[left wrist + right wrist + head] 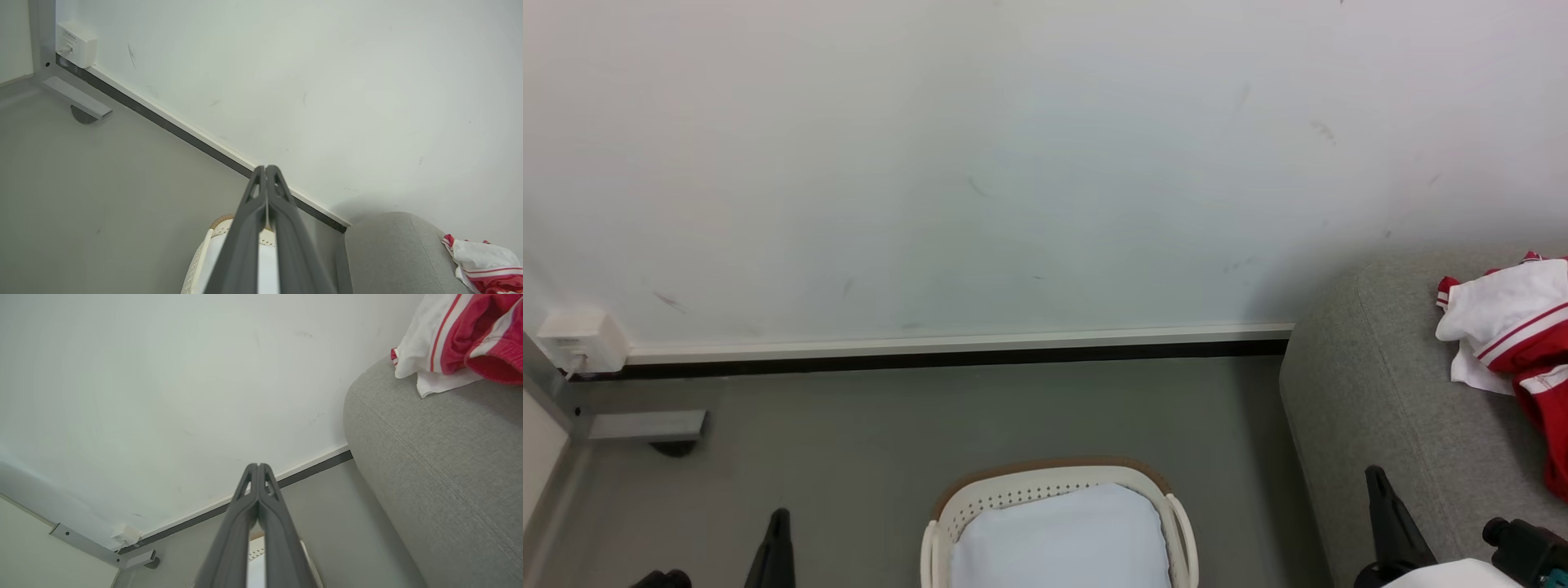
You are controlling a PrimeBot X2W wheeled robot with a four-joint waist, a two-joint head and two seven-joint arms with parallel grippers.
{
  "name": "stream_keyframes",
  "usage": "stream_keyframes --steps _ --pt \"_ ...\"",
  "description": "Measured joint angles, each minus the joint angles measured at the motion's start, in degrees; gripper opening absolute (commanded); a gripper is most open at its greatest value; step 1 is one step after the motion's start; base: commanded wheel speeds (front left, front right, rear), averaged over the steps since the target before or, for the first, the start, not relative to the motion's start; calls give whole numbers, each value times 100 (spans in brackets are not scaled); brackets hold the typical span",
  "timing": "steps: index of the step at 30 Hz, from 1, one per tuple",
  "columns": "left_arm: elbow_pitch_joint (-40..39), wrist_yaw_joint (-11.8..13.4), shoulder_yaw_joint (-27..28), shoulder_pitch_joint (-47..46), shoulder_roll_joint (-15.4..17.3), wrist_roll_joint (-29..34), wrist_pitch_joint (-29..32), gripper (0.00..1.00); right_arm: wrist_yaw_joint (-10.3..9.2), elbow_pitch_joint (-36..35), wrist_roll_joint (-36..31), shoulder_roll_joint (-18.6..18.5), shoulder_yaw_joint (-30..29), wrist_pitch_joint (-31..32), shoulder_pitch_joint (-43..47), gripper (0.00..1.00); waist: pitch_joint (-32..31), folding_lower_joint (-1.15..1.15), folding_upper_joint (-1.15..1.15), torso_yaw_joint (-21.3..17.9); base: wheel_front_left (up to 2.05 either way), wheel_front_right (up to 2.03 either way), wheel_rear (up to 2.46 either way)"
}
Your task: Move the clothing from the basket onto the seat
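Grey floor [849,433] meets a scuffed white wall [1013,163], with a dark skirting strip [956,353] at its foot. The basket [1045,478] stands on the floor just left of the seat [1372,408], a pale liner [1058,539] inside it. The clothing [1515,327] lies heaped on the seat, near its wall-side edge. Left fingers [245,228] are pressed together; right fingers [233,531] likewise.

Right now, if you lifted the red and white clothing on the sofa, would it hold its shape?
Probably floppy: the clothing lies crumpled in soft folds on the sofa, so it would likely drape. It looks like thin fabric, so likely light. It seems unlikely to roll or slide on the sofa's woven cover.
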Motion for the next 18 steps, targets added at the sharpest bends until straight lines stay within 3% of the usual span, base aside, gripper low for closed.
stream_keyframes --steps 18 --pt "-146 -1 26 -127 5 -1432 358 0 0 -168 1221 69 -347 388 -16 0 26 0 0 30 0 0 0"
